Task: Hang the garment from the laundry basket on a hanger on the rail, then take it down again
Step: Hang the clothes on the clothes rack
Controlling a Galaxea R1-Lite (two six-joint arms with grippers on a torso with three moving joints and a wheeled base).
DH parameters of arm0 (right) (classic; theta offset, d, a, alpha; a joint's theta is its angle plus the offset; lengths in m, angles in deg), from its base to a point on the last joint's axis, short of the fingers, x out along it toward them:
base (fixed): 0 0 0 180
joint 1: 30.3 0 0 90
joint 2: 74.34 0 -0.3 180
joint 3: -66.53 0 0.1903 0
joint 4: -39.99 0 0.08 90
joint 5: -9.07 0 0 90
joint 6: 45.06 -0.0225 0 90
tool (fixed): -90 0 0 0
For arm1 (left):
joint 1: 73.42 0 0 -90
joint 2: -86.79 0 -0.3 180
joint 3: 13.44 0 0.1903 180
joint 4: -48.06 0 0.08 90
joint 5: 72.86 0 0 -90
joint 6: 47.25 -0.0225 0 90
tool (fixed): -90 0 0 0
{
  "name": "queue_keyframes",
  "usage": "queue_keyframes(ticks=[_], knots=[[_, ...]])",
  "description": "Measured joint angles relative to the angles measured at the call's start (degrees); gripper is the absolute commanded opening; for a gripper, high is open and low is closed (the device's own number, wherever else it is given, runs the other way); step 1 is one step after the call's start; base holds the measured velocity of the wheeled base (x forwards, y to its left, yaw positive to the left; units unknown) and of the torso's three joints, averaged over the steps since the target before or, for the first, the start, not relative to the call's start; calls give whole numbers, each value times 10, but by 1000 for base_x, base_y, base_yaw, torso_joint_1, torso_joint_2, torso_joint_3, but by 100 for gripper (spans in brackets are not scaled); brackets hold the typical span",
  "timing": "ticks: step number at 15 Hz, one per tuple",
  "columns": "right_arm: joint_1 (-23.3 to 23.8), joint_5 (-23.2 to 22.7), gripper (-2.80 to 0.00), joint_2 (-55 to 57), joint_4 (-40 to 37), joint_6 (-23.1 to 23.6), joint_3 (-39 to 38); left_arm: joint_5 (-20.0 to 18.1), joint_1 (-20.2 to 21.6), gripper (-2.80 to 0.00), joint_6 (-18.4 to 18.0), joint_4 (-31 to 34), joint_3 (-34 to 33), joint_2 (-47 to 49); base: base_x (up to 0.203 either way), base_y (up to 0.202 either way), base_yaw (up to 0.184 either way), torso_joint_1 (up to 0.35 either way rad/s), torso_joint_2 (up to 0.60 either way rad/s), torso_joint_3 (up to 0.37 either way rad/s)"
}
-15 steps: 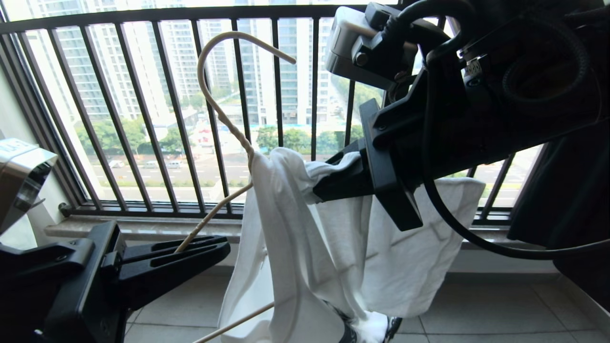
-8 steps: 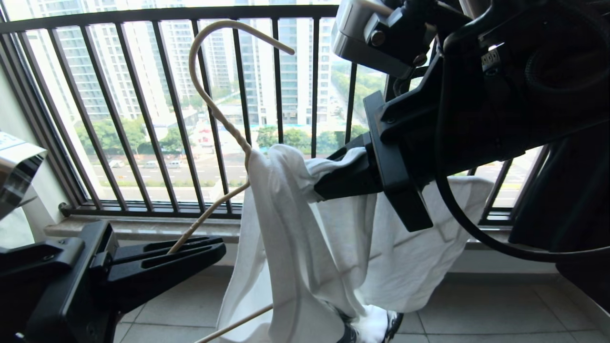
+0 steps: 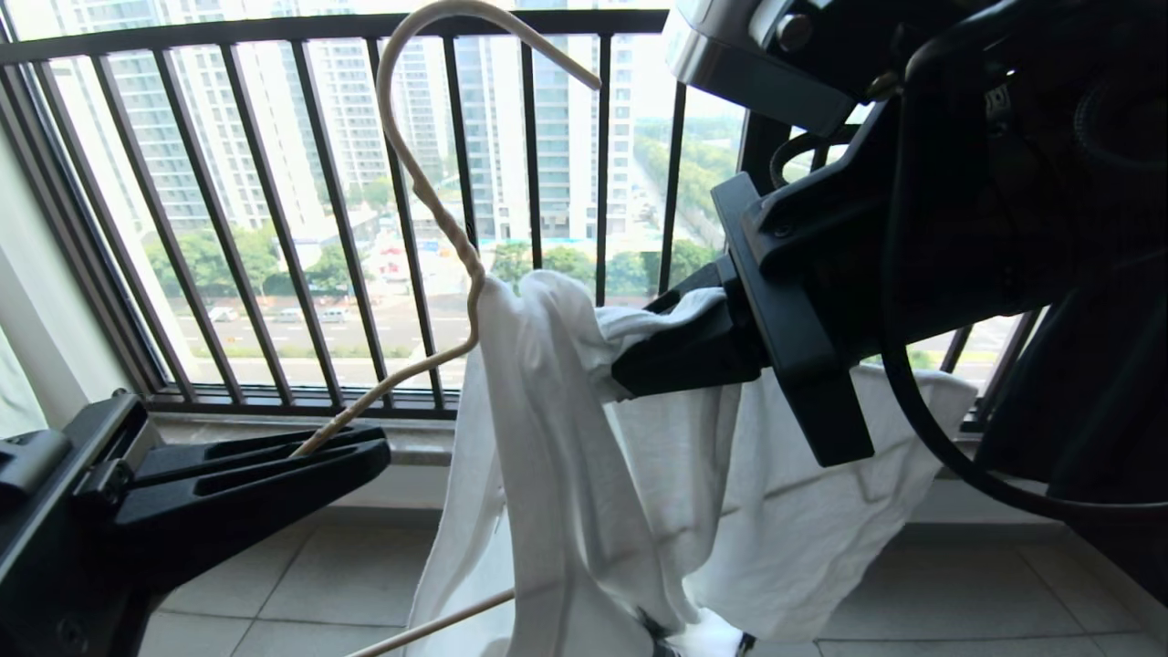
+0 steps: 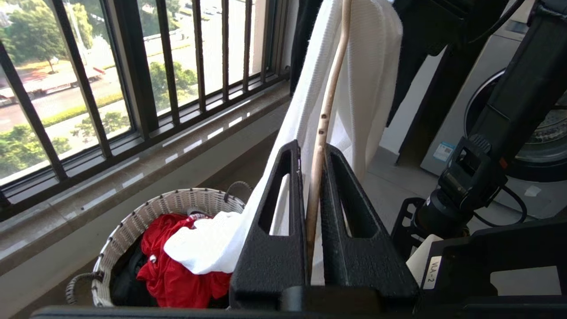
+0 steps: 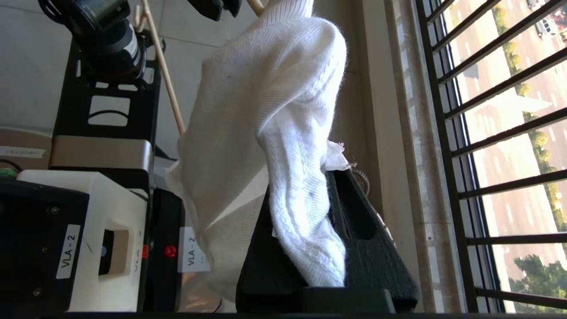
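**Hanger and shirt going up together**

I am clamping my left gripper on the lower arm of the hanger, its cream rod pinched between my two black fingers. My right gripper is pinching a fold of the garment near the collar, white cloth bunched between the closed jaws. The T-shirt is draping from the hanger's neck and hanging down toward the tiled floor, with one hem trailing into the laundry basket (a red garment is lying inside it, seen from my left wrist). The basket is sitting just beneath the window sill.

Compared with a second ago, the hanger's hook is sitting higher against the window bars, its curve now reaching the top edge of the head view, and my right arm is also riding higher and further to the right. My left gripper is showing slightly higher and further left in that view.
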Motion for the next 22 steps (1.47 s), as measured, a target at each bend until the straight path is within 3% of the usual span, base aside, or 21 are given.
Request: queue_keyframes(ticks=[2,9,12,13,15,17,20,22], knots=[[1,1,-280,-3,-2,0,0,2,2,0,-20,30,5,-8,0,0,0,0,0,0],[8,15,-280,-8,-1,0,-1,8,11,0,-21,37,32,-36,0,0,0,0,0,0],[28,21,-280,-6,0,-4,-3,77,21,0,-21,38,74,-54,0,0,0,0,0,0],[35,26,-280,-5,1,-8,-3,108,22,-280,-21,38,88,-55,0,0,0,0,0,0],[44,37,-280,-4,2,-10,-3,139,23,-280,-21,54,111,-54,0,0,0,0,0,0],[53,44,-280,-4,3,-17,-2,146,24,-280,-16,122,148,-51,0,0,0,0,0,0],[84,59,-280,-5,4,-21,4,151,24,-280,16,298,254,-31,0,0,0,0,0,0],[105,61,-280,-5,4,-22,5,150,23,-280,65,425,336,-7,0,0,0,0,0,0]])
